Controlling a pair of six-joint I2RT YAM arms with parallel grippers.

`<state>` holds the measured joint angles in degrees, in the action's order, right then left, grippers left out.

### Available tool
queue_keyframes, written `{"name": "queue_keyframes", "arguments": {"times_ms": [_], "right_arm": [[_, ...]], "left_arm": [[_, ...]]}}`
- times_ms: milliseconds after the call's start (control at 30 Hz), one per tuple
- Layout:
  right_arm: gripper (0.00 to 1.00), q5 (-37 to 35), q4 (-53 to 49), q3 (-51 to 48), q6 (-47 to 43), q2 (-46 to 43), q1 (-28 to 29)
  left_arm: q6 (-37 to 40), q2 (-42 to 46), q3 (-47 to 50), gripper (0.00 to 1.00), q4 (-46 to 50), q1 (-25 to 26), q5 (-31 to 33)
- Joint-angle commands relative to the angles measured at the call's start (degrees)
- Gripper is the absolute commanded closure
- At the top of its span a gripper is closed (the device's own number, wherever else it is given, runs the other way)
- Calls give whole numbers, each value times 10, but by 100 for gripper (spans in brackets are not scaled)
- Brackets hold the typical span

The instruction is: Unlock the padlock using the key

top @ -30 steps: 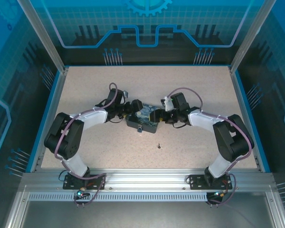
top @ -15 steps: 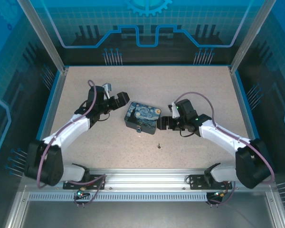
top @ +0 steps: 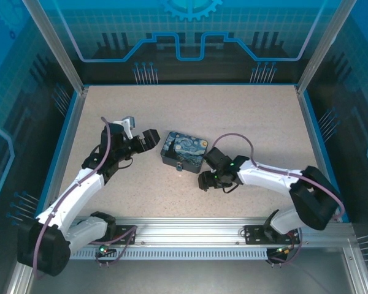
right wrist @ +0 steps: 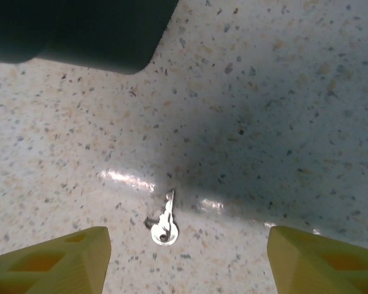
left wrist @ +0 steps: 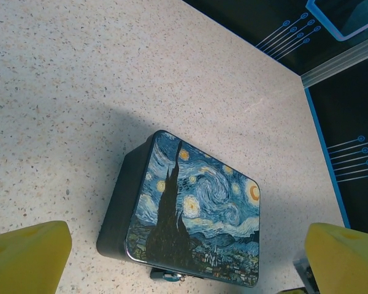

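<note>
Beige and speckled, the tabletop [top: 251, 116] carries a rectangular tin [top: 184, 150] painted in blue and yellow swirls, set near its middle. The padlock [left wrist: 168, 276] sits against the tin's wall facing the near edge, small and dark, near the bottom of the left wrist view (how it is fastened cannot be told). The key [right wrist: 165, 226] lies flat on the tabletop between the tin and the near edge, just off the tin's dark corner, its round bow toward the camera and its blade pointing back at the tin.

Over the key hangs the right pincer [right wrist: 188, 260], its yellow fingers [right wrist: 58, 263] spread wide to either side and touching nothing. The left pincer [top: 149, 139] stands off the tin's left side, apart from it, with its fingers [left wrist: 26, 257] likewise held wide and empty.
</note>
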<state>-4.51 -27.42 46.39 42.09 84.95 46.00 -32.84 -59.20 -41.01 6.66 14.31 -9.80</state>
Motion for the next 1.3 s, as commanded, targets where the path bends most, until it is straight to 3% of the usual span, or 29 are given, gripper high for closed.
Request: {"name": "queue_keyframes", "arguments": {"times_ms": [0,400,1267], "right_arm": [[32,-66,-33,56,22,41,28],[39,-91,-57,78,50,133,59],[54,-36,-68,-20,70,45,61]], "left_arm": [[15,13,11,1,15,-2,4],[16,17,21,1,23,-6,-5],[15,10,14,1,27,-6,-4]]}}
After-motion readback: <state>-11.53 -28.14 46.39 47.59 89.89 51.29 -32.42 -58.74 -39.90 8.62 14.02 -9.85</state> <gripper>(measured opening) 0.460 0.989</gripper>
